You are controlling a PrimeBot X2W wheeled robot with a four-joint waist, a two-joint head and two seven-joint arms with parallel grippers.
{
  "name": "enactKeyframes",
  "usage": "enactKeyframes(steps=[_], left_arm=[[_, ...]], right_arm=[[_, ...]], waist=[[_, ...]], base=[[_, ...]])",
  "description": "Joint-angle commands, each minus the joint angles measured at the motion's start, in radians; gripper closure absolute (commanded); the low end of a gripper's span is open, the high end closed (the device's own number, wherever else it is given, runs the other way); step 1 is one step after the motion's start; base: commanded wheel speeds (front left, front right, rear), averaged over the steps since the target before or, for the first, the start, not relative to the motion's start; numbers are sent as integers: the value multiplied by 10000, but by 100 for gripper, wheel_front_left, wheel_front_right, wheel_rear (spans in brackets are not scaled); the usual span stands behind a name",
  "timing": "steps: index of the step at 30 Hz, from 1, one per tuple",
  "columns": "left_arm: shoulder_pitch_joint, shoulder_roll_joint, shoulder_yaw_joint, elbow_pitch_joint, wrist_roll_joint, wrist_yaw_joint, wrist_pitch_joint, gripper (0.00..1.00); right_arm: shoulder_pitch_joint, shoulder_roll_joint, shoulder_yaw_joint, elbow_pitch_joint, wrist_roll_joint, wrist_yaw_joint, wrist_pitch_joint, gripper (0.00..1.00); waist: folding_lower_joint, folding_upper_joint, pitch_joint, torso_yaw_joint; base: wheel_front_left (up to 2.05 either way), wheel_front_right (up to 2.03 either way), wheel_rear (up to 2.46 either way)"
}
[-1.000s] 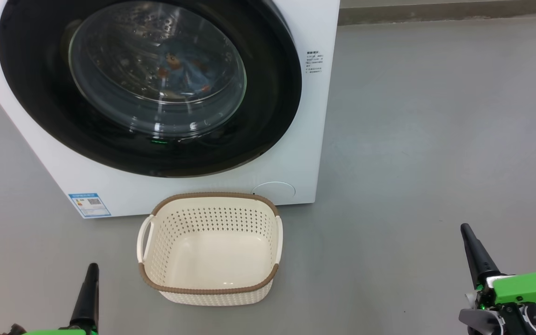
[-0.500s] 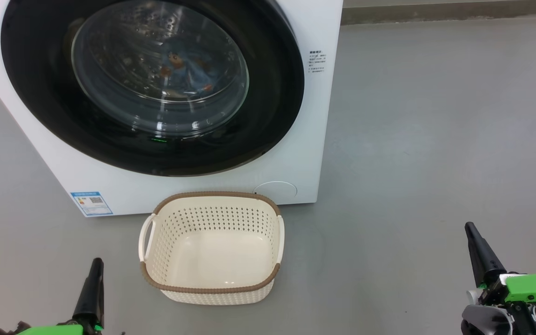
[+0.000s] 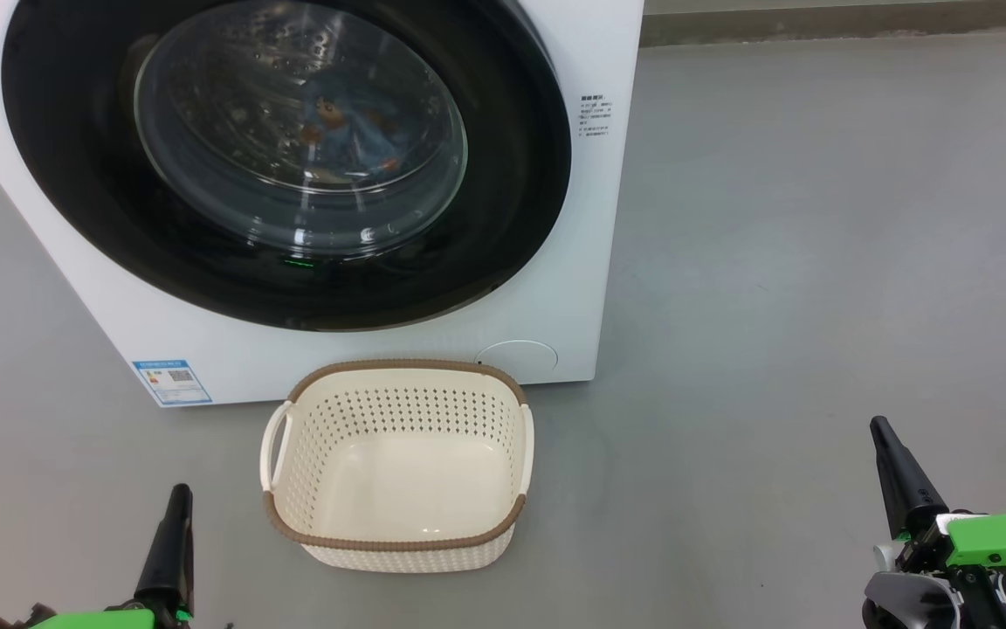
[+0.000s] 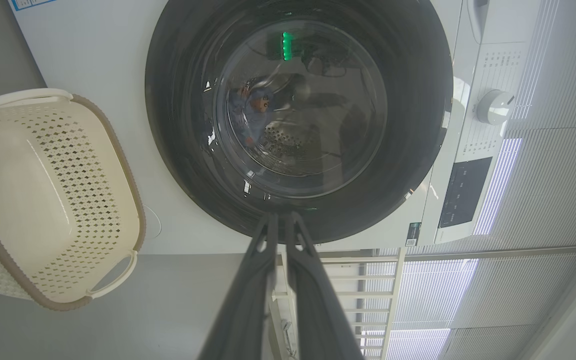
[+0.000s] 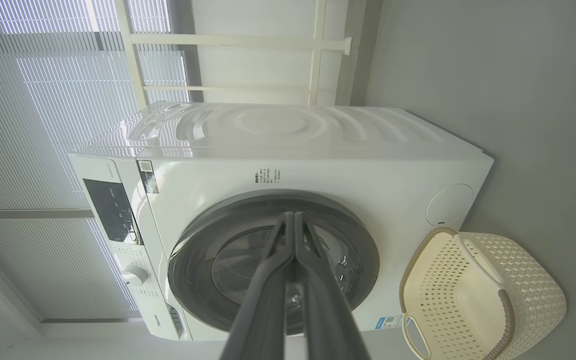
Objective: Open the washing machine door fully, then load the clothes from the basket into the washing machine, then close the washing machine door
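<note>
Washing machine door shut, at 11 o'clock in head view. Clothes behind glass, inside washing machine. Basket on grey floor at door's 6 o'clock, just beside washer front, bare inside. Energy label at basket's 10 o'clock. Left gripper at 7 o'clock, right gripper at 4 o'clock. Both pinched together, holding nothing, apart from basket.

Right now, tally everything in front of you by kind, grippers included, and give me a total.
Washing machine: 1
Basket: 1, empty
Bundle of clothes, inside the machine: 1
Grippers: 2, left gripper and right gripper, both shut
Total: 5
</note>
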State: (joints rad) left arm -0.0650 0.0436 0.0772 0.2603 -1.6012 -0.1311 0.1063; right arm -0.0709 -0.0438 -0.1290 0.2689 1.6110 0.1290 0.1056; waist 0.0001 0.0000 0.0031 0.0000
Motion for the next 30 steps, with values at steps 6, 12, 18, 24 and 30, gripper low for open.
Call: enactKeyframes(steps=[6, 12, 18, 24, 30], left_arm=[[-427, 94, 337, -156, -98, 4, 45, 100], [-427, 91, 341, -155, -95, 4, 48, 100], [-428, 89, 344, -155, -92, 4, 51, 100], [-428, 87, 347, -155, -90, 4, 53, 100], [-428, 85, 350, -155, -87, 4, 55, 100]], right_arm=[[-366, -103, 197, -244, 13, 17, 40, 100], [-366, -99, 192, -244, 9, 17, 44, 100], [-367, -96, 187, -244, 5, 17, 48, 100], [-367, -94, 184, -244, 2, 17, 51, 100], [-367, -91, 180, -243, -1, 17, 54, 100]], waist=[[0, 0, 0, 0], [0, 0, 0, 0], [0, 0, 0, 0], [0, 0, 0, 0], [0, 0, 0, 0]], base=[[0, 0, 0], [0, 0, 0], [0, 0, 0], [0, 0, 0], [0, 0, 0]])
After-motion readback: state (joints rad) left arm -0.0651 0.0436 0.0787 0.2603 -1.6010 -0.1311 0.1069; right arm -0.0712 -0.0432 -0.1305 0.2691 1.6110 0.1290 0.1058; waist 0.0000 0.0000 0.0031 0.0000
